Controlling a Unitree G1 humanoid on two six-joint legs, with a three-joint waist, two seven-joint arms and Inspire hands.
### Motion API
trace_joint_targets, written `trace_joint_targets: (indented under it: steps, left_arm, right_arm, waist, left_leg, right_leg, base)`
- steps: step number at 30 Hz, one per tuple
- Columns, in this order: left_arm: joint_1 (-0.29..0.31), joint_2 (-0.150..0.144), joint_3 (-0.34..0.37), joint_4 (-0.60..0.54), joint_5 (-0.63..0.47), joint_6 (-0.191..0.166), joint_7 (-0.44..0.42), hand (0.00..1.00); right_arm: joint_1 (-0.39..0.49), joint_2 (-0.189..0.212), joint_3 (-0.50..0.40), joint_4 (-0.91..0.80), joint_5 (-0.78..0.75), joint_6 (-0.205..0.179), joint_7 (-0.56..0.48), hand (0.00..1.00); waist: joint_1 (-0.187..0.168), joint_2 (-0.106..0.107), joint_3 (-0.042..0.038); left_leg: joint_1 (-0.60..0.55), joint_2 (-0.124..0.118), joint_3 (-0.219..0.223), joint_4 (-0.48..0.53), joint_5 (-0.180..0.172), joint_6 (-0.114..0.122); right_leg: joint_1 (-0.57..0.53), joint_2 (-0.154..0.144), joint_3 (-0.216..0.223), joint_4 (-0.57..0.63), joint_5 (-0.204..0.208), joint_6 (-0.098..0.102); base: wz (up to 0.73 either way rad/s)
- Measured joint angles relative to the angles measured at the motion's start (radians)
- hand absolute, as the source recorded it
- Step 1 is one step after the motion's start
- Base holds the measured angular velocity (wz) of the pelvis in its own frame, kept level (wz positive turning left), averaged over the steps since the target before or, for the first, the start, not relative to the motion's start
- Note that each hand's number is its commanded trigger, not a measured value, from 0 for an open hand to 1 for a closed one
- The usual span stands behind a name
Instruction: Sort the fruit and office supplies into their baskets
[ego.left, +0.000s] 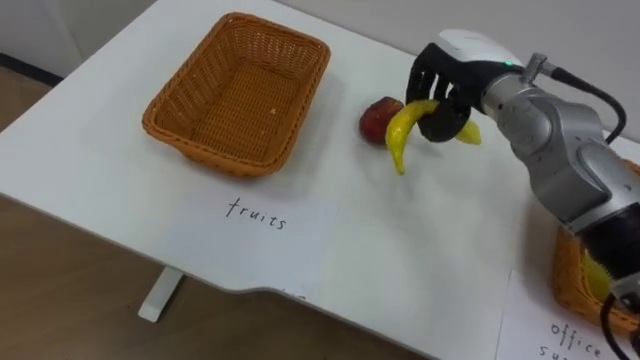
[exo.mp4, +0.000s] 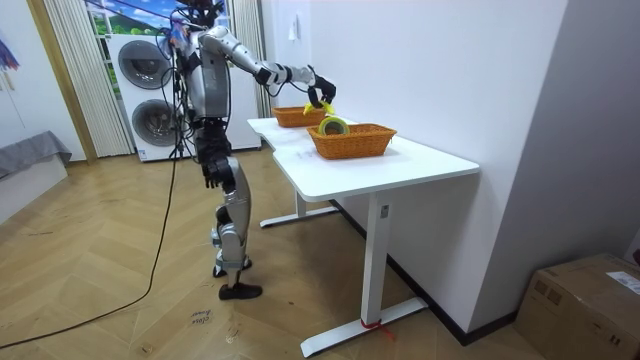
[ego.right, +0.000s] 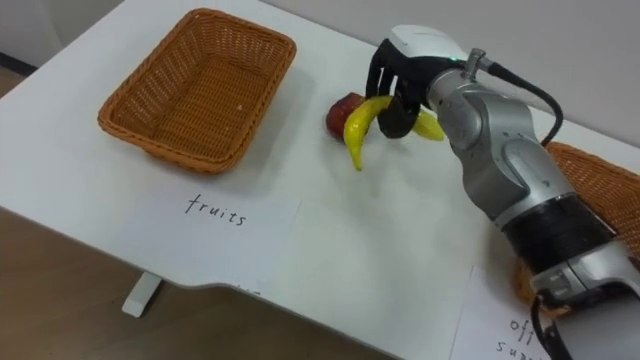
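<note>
Yellow curved banana (ego.left: 399, 137) is held by the right hand (ego.left: 447, 88), whose dark fingers are curled around its upper part, so the hand is clamped on the fruit. The banana is seen lying across the hand with its long axis nearer level. Its free end is pointed down to the white table (ego.left: 350, 250) and a little toward the robot, and a short yellow end is seen on the other side of the fingers. In the room view the hand is raised over the table, so the banana is judged to be lifted clear of the surface, though the gap under its tip cannot be told for sure.

The empty brown woven wicker basket (ego.left: 235, 100) is placed well apart from the hand, on the robot's left of it, behind a white sheet of paper with handwriting (ego.left: 258, 215). A small dark red apple (ego.left: 377, 118) is lying on the table just beside the banana, on the same side as this basket. A second wicker basket (ego.left: 568, 272) is found at the right edge, below the forearm.

The coming move is therefore judged as a carry to the robot's left, over or past the apple, until the held banana is above the open basket. It is then to be lowered and released.
</note>
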Motion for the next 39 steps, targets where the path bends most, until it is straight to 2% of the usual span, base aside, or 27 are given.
trace_joint_targets:
  steps: [8,10,14,17,22,25,32,37,39]
  left_arm:
    - [0.027,-0.003,0.034,0.004,0.015,0.015,-0.002,0.00]
    - [0.027,-0.004,0.033,0.010,0.014,0.015,-0.001,0.00]
    - [0.033,-0.008,0.038,0.024,0.018,0.023,0.004,0.00]
    - [0.038,-0.014,0.044,0.021,0.018,0.023,0.020,0.00]
    - [0.040,-0.017,0.055,0.020,0.031,0.027,0.021,0.00]
    - [0.050,-0.017,0.055,0.013,0.044,0.039,0.019,0.00]
    - [0.062,-0.017,0.063,-0.013,0.057,0.044,0.021,0.00]
    - [0.064,-0.017,0.063,-0.030,0.057,0.052,0.046,0.00]
    - [0.064,-0.017,0.062,-0.032,0.057,0.052,0.048,0.00]
  right_arm:
    - [-0.001,0.000,0.000,-0.104,0.002,0.002,-0.003,1.00]
    - [-0.001,0.000,0.000,-0.105,0.004,0.003,-0.003,1.00]
    - [-0.001,0.007,0.000,-0.110,0.001,0.012,-0.003,1.00]
    - [-0.001,0.012,0.000,-0.118,0.001,0.014,-0.003,1.00]
    - [-0.001,0.027,0.000,-0.159,0.003,0.021,-0.003,1.00]
    - [-0.001,0.054,0.002,-0.190,0.001,0.033,-0.003,1.00]
    - [-0.001,0.055,0.007,-0.217,0.001,0.035,-0.006,1.00]
    - [-0.001,0.055,0.015,-0.216,0.001,0.055,-0.015,1.00]
    - [-0.001,0.055,0.019,-0.216,0.001,0.054,-0.016,1.00]
  waist:
    - [0.008,-0.001,-0.0016]
    - [0.010,-0.005,-0.0043]
    - [0.019,-0.019,-0.0145]
    - [0.033,-0.021,-0.0155]
    - [0.052,-0.033,-0.0114]
    - [0.061,-0.035,-0.0108]
    - [0.092,-0.038,-0.0091]
    - [0.098,-0.051,0.0005]
    - [0.100,-0.053,0.0012]
  left_leg:
    - [0.014,0.000,0.000,-0.003,0.000,0.000]
    - [0.017,0.000,-0.001,-0.003,0.000,0.000]
    - [0.018,-0.001,-0.001,-0.002,0.000,0.000]
    - [0.019,-0.001,-0.003,-0.001,0.000,0.000]
    - [0.013,-0.003,-0.018,0.000,0.000,-0.001]
    - [0.009,-0.004,-0.025,0.004,0.000,-0.001]
    - [0.005,-0.003,-0.026,0.005,0.000,-0.001]
    - [0.002,-0.004,-0.040,0.005,0.000,-0.003]
    - [0.003,-0.004,-0.044,0.005,0.000,-0.003]
  right_leg:
    - [0.011,0.000,0.001,0.000,0.000,0.000]
    - [0.014,0.000,0.001,0.000,0.000,0.000]
    - [0.015,0.001,0.001,0.001,0.000,0.000]
    - [0.017,0.001,-0.001,0.001,0.000,0.000]
    - [0.018,0.001,-0.001,0.001,-0.001,0.001]
    - [0.018,0.001,-0.001,0.000,-0.001,0.001]
    - [0.016,0.001,-0.012,0.000,-0.001,0.001]
    - [0.017,0.001,-0.025,-0.001,-0.001,0.001]
    - [0.019,0.002,-0.025,-0.001,-0.001,0.001]
  base:
    - [0.00]
    - [0.00]
    - [0.00]
    - [0.02]
    - [0.09]
    - [0.07]
    - [0.01]
    - [0.05]
    - [0.07]
